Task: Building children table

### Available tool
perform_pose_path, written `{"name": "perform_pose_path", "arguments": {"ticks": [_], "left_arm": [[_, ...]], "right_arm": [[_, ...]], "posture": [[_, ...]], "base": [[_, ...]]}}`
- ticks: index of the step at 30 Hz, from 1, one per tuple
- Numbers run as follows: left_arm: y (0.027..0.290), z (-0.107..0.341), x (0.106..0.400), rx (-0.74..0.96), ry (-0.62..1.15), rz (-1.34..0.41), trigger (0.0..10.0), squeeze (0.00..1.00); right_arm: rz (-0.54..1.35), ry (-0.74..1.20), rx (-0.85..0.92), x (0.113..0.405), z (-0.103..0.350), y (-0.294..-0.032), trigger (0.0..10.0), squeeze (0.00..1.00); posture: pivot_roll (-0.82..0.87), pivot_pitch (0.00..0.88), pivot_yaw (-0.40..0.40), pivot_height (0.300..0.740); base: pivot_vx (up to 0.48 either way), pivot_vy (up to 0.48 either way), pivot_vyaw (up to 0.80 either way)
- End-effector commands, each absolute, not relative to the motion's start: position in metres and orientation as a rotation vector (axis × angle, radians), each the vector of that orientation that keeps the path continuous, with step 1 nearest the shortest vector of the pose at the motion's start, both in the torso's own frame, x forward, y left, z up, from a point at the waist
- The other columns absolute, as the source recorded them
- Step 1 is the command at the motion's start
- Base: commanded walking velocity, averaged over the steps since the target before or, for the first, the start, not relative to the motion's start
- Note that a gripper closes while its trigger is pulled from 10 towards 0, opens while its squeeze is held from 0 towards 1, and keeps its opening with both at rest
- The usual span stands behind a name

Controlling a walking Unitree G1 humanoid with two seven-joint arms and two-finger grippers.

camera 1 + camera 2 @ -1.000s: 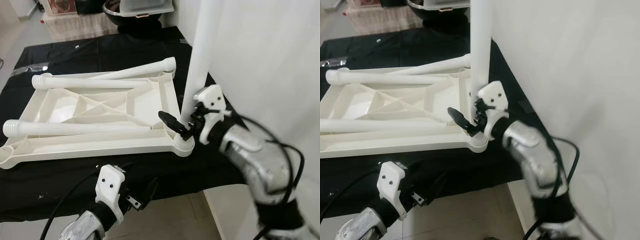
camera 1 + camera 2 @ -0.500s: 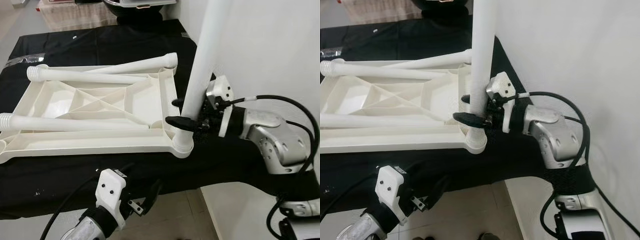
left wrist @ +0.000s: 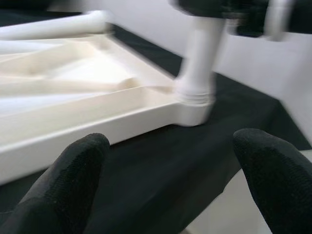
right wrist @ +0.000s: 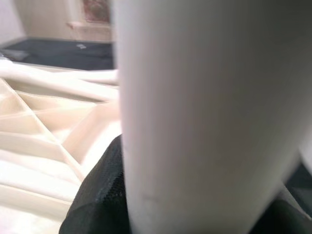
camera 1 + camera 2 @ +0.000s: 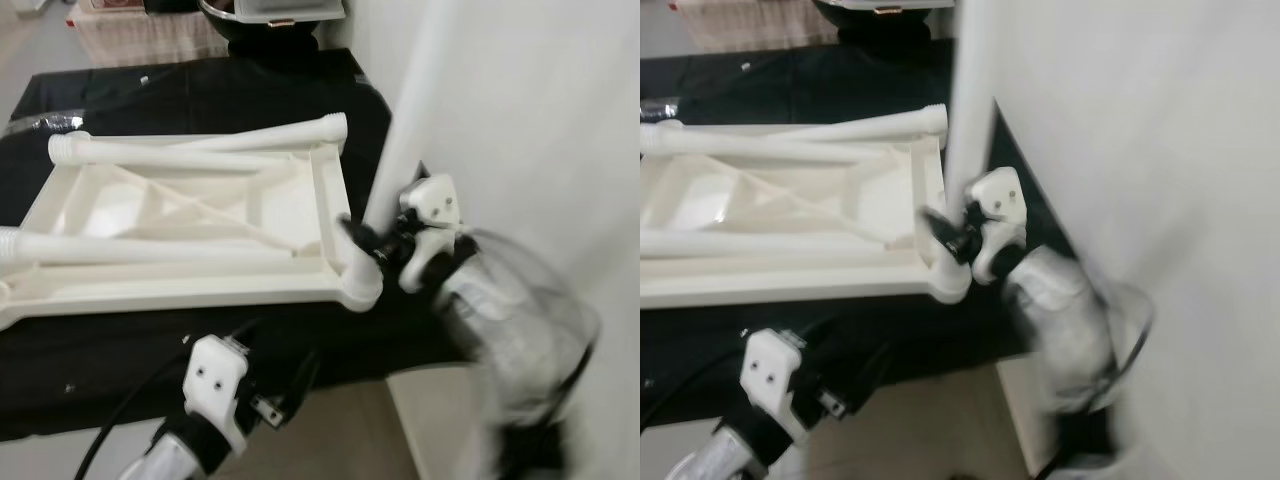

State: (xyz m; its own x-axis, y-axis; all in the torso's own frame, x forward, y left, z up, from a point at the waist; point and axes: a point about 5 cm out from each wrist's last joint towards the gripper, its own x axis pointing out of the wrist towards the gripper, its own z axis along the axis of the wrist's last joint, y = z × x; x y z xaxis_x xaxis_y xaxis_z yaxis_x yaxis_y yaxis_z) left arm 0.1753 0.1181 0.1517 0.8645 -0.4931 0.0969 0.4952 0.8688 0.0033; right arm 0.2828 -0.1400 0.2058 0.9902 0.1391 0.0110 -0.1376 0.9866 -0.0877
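R gripper (image 5: 372, 243) clamped round the upright white leg (image 5: 400, 150), low down, just above the corner socket (image 5: 360, 290) of the upside-down white tabletop (image 5: 180, 265); arm blurred. Tabletop lies flat on black cloth (image 5: 200, 100), w/ three more legs (image 5: 160, 155) lying across it. L gripper (image 3: 170, 180) hangs near the cloth's front edge, fingers (image 3: 68, 185) spread, holding nothing.

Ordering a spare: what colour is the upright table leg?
White, clearest in the left eye view: upright table leg.
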Motion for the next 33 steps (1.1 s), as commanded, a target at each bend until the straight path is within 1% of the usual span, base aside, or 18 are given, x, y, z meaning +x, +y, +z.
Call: {"name": "perform_pose_path", "arguments": {"ticks": [1,2,4,7,8,9,13,15,16,17,18,19,22,23,25,31,32,33], "left_arm": [[0.119,0.148,0.175,-0.018,-0.079,-0.511,10.0,0.0],[0.12,0.148,0.179,-0.014,-0.081,-0.508,10.0,0.0],[0.121,0.147,0.183,-0.009,-0.084,-0.505,10.0,0.0],[0.122,0.146,0.185,-0.01,-0.083,-0.502,10.0,0.0],[0.123,0.144,0.186,-0.012,-0.083,-0.491,10.0,0.0],[0.123,0.144,0.186,-0.013,-0.085,-0.483,10.0,0.0],[0.124,0.144,0.187,-0.013,-0.088,-0.475,10.0,0.0],[0.123,0.144,0.187,-0.017,-0.088,-0.474,10.0,0.0],[0.123,0.144,0.187,-0.017,-0.088,-0.474,10.0,0.0],[0.123,0.144,0.187,-0.018,-0.088,-0.477,10.0,0.0],[0.123,0.144,0.187,-0.017,-0.089,-0.48,10.0,0.0],[0.122,0.145,0.186,-0.016,-0.09,-0.487,10.0,0.0],[0.121,0.146,0.185,-0.014,-0.092,-0.489,10.0,0.0],[0.121,0.146,0.185,-0.014,-0.092,-0.489,10.0,0.0],[0.12,0.146,0.184,-0.015,-0.092,-0.491,10.0,0.0],[0.12,0.147,0.183,-0.015,-0.093,-0.491,10.0,0.0],[0.119,0.148,0.182,-0.015,-0.092,-0.491,10.0,0.0],[0.119,0.148,0.181,-0.015,-0.092,-0.492,10.0,0.0]], "right_arm": [[0.116,0.282,-0.138,0.268,0.151,-0.151,0.0,0.0],[0.204,0.26,-0.118,0.268,0.153,-0.129,0.0,0.0],[0.28,0.224,-0.102,0.272,0.158,-0.105,0.0,0.0],[0.308,0.196,-0.104,0.276,0.163,-0.097,0.0,0.0],[0.369,0.152,-0.097,0.283,0.173,-0.093,10.0,0.03],[0.388,0.134,-0.052,0.285,0.181,-0.092,10.0,1.0],[0.394,0.122,0.012,0.285,0.19,-0.089,10.0,1.0],[0.494,0.064,0.03,0.29,0.201,-0.093,10.0,1.0],[0.494,0.064,0.03,0.29,0.201,-0.093,10.0,1.0],[0.598,0.019,0.022,0.293,0.209,-0.096,10.0,0.92],[0.681,-0.013,0.005,0.296,0.215,-0.1,10.0,0.27],[0.826,-0.051,-0.048,0.298,0.224,-0.108,10.0,0.0],[0.965,-0.053,-0.117,0.298,0.229,-0.115,10.0,0.0],[0.965,-0.053,-0.117,0.298,0.229,-0.115,10.0,0.0],[1.102,-0.028,-0.146,0.296,0.229,-0.119,10.0,0.0],[1.155,-0.017,-0.167,0.308,0.23,-0.124,10.0,0.0],[1.154,-0.031,-0.168,0.313,0.233,-0.123,4.5,0.0],[1.154,-0.041,-0.168,0.317,0.236,-0.122,4.5,0.0]], "posture": [[0.02,0.191,-0.072,0.74],[0.01,0.171,-0.04,0.74],[0.01,0.171,-0.039,0.74],[0.01,0.161,-0.037,0.74],[0.01,0.162,-0.036,0.74],[0.01,0.161,-0.039,0.74],[0.01,0.162,-0.04,0.74],[0.01,0.166,-0.042,0.74],[0.01,0.166,-0.042,0.74],[0.01,0.171,-0.044,0.74],[0.01,0.171,-0.044,0.74],[0.01,0.174,-0.045,0.74],[0.02,0.182,-0.045,0.74],[0.02,0.182,-0.045,0.74],[0.03,0.188,-0.046,0.74],[0.04,0.197,-0.052,0.74],[0.05,0.198,-0.053,0.74],[0.05,0.198,-0.055,0.74]], "base": [[0.0,0.0,0.0],[0.0,0.0,0.0],[0.0,0.0,0.0],[0.0,0.0,0.0],[0.0,0.0,0.0],[0.0,0.0,0.0],[0.0,0.0,0.0],[0.0,0.0,0.0],[0.0,0.0,0.0],[0.0,0.0,0.0],[0.0,0.0,0.0],[0.0,0.0,0.0],[0.0,0.0,0.0],[0.0,0.0,0.0],[0.0,0.0,0.0],[0.0,0.0,0.0],[0.0,0.0,0.0],[0.0,0.0,0.0]]}}
